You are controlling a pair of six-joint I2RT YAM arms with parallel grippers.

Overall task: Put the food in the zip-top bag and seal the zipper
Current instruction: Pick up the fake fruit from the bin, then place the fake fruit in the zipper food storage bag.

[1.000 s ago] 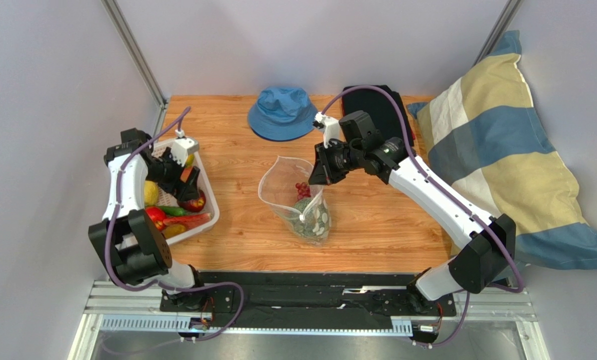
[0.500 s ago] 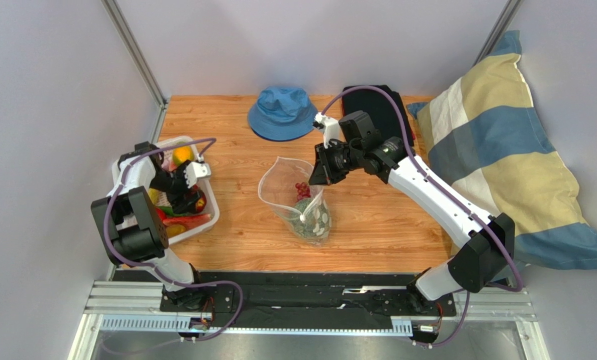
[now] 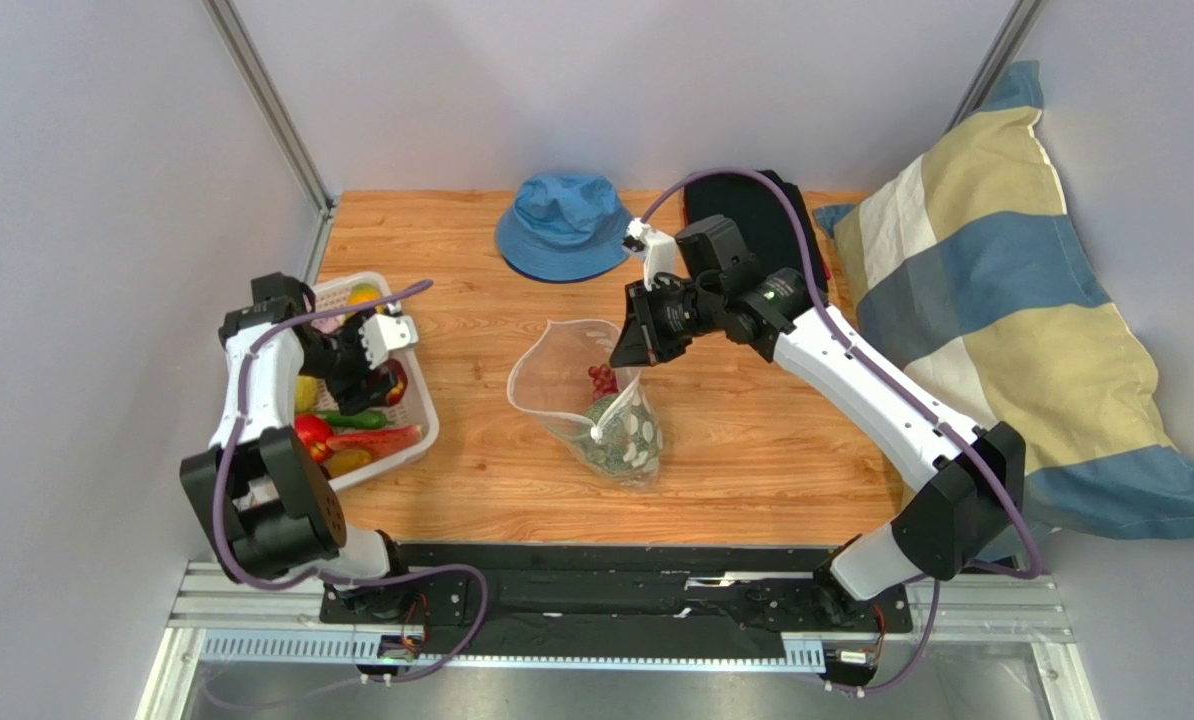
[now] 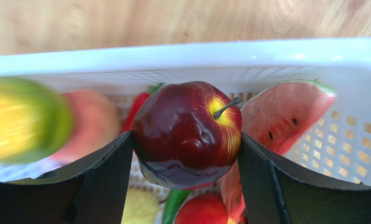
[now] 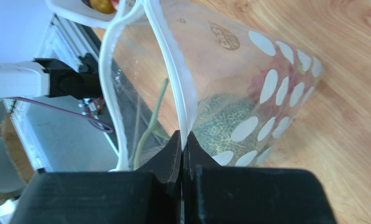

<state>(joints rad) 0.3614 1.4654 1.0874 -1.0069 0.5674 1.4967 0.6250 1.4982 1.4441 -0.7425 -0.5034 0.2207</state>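
On the table (image 3: 468,255), the basket (image 4: 182,52) sits at the left beneath my left gripper (image 4: 186,144), which clasps a stemmed fruit (image 4: 178,126), while the zip-top bag (image 3: 581,393) lies mid-table with my right gripper (image 5: 182,140) pinching its right rim, the hat (image 3: 564,225) behind it and the pillow (image 3: 1009,300) far right.

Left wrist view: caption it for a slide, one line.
Left fingers grip the dark red fruit, with the watermelon slice beside it in the white mesh basket.
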